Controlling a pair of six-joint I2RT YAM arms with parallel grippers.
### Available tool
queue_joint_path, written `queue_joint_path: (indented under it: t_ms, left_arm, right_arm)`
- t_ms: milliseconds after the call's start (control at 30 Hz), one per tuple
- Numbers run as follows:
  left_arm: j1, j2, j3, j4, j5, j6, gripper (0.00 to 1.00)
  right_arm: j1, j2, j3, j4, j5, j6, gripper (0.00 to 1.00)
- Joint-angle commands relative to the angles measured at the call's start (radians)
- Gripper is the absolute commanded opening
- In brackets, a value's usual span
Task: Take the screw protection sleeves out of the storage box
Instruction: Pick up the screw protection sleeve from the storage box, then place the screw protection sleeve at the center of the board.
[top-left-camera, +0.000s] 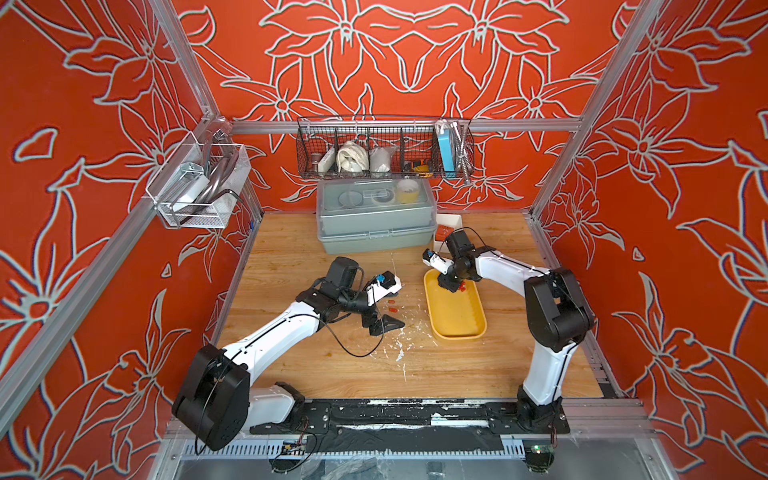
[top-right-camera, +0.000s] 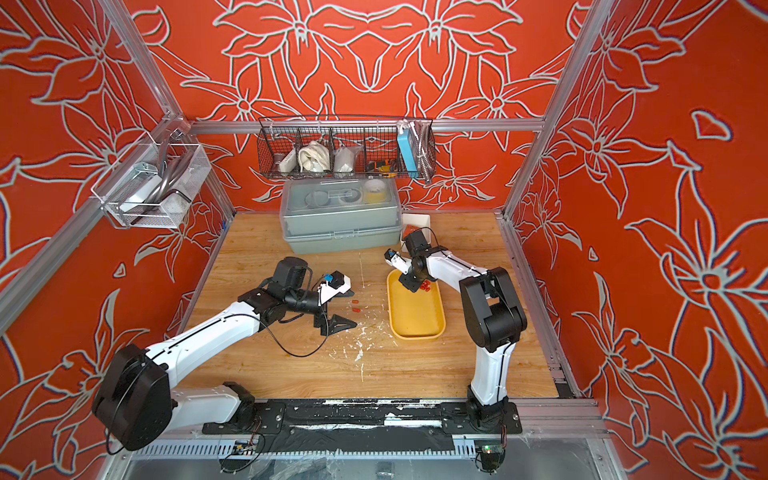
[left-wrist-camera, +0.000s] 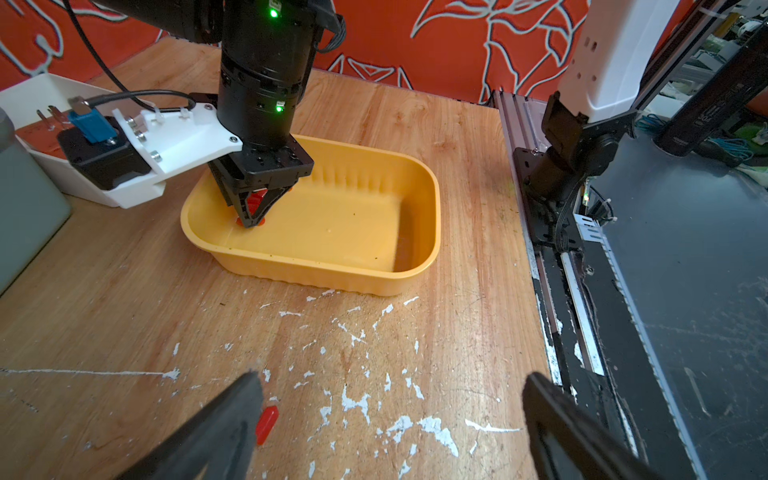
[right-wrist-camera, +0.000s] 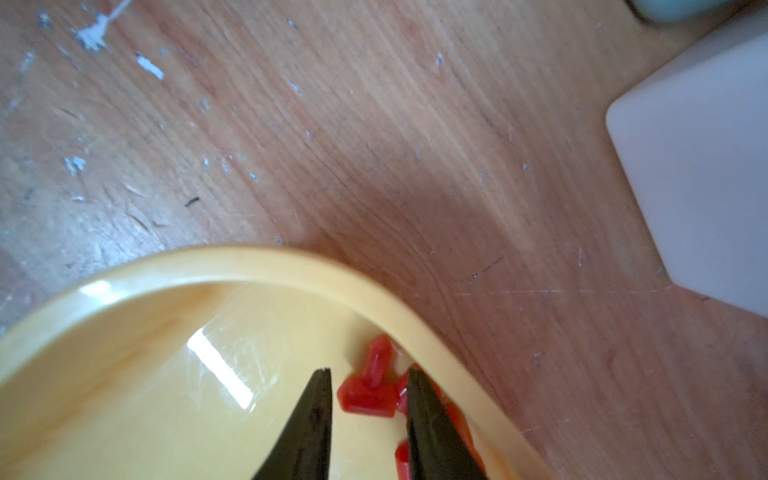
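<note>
Red sleeves (right-wrist-camera: 368, 392), perhaps five, in yellow storage box's (left-wrist-camera: 332, 270) corner.

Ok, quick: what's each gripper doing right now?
Left gripper: open, holding nothing.
Right gripper: narrowly open, straddling a screw protection sleeve inside the storage box, not clamped on it.

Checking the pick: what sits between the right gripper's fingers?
In the right wrist view, a red sleeve lies on the box floor between the right gripper's open fingers.
</note>
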Motion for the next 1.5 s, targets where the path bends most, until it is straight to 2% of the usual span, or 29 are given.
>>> queue_joint_path:
  t_ms: [0,200,400,600,767,1033,1233,1367,1467]
  left_arm:
    - [-0.003,-0.022,0.001,-0.014,0.007,0.029,0.97]
    - [-0.003,-0.024,0.005,-0.028,0.004,0.048,0.97]
    - [-0.003,-0.025,0.007,-0.035,0.003,0.055,0.97]
    - [0.004,-0.041,0.012,-0.051,-0.004,0.067,0.97]
    - [0.015,-0.049,0.013,-0.059,-0.01,0.074,0.98]
    - [0.033,-0.048,0.022,-0.07,-0.014,0.07,0.98]
    - [0.083,-0.059,0.031,-0.07,-0.006,0.038,0.98]
    - [0.13,-0.066,0.047,-0.098,-0.007,0.047,0.98]
    - [0.165,-0.076,0.061,-0.133,-0.009,0.081,0.98]
  right_arm:
    - [0.001,0.032,0.016,-0.017,0.027,-0.005,0.3]
    - [0.002,0.06,0.017,-0.025,0.022,-0.001,0.27]
    - [0.002,0.066,0.019,-0.028,0.013,-0.003,0.19]
    - [0.001,0.049,0.017,-0.043,-0.046,-0.022,0.06]
    - [0.001,0.003,0.016,-0.065,-0.127,-0.036,0.0]
    - [0.001,-0.125,-0.017,-0.121,-0.245,-0.071,0.0]
    - [0.001,-0.261,-0.054,-0.2,-0.351,-0.097,0.0]
    - [0.011,-0.346,-0.062,-0.24,-0.476,-0.063,0.0]
    - [0.057,-0.378,-0.066,-0.232,-0.514,-0.025,0.0]
